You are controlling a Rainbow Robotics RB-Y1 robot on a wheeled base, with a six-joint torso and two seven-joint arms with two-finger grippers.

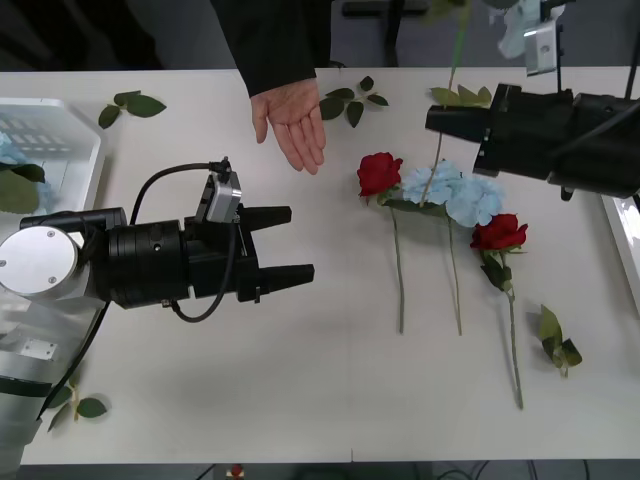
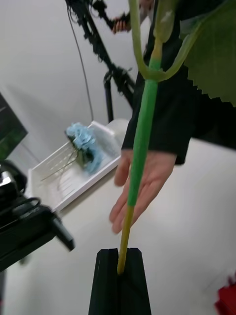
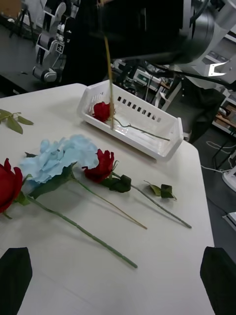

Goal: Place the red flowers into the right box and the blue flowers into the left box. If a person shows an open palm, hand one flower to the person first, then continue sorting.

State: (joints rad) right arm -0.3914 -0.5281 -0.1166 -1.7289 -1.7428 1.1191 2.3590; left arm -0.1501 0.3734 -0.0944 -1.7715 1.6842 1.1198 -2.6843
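A broad white surface (image 1: 300,400) fills the scene, its far edge at twelve o'clock meeting dark grey floor (image 1: 180,30). Behind stands a plain pale wall (image 2: 44,59) with a black tripod (image 2: 105,74) against it — at the other side, a cluttered workshop of benches and equipment (image 3: 49,44).

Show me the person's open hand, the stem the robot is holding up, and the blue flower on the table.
open palm (image 1: 297,125), front view, middle of the palm.
held stem (image 2: 141,147), right wrist view, green shaft above the closed fingers.
blue flower (image 1: 470,198), front view, on the petals.
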